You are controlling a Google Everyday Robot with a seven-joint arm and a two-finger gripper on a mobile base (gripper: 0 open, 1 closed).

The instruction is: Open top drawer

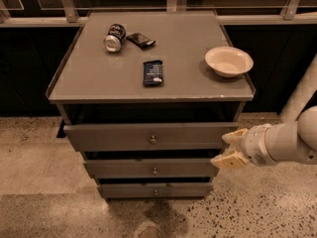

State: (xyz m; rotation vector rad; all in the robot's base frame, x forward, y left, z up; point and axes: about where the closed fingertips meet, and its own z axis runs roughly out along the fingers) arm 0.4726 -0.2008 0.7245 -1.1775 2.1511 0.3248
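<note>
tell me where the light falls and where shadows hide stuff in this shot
Camera view: light brightens the cabinet top and bowl; deep shadow fills the gap above the top drawer; the gripper, right of the drawers, is well lit.

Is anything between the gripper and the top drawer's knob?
Nothing visible. The gripper hangs at the right end of the top drawer; only bare drawer front lies between it and the knob.
</note>
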